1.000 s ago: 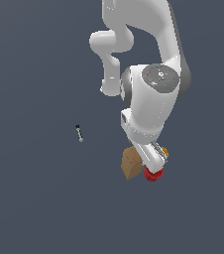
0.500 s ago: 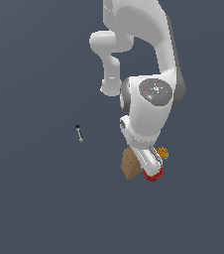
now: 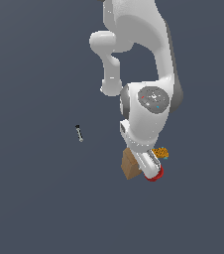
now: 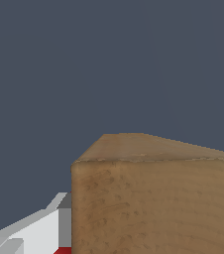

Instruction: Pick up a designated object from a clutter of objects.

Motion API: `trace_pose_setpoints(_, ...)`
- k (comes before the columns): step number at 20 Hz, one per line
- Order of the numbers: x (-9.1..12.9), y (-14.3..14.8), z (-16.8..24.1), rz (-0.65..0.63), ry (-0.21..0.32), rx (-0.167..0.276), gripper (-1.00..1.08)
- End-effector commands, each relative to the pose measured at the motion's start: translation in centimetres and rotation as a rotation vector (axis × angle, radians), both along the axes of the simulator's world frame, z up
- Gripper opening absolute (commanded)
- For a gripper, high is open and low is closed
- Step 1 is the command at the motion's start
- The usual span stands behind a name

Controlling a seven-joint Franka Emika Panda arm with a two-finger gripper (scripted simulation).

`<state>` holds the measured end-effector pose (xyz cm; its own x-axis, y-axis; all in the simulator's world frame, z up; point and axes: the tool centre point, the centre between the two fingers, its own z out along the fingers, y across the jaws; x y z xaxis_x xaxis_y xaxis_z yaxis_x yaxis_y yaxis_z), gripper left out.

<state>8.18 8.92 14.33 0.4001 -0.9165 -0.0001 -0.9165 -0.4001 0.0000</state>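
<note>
While the hand (image 3: 146, 166) sits low against the tan box (image 3: 130, 163), grip state unclear, red bowl (image 3: 155, 175) beside.

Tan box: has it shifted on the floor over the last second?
No. The tan box keeps its spacing from the stick-like tool in the exterior view.

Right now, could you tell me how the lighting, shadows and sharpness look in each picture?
Exterior view: flat, even light, no cast shadows on the grey ground, mild blur; the arm hides part of the tan box. Wrist view: box fills the lower right of the frame close up, its texture soft, pale end effector finger edges jagged.
</note>
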Motion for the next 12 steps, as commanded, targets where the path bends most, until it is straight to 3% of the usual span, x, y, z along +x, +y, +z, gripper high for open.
trace_pose_setpoints(1, 0.01, -0.02, -0.06, 0.000, 0.000, 0.000, -1.00)
trace_pose_setpoints(12, -0.05, -0.29, 0.43, 0.000, 0.000, 0.000, -1.00)
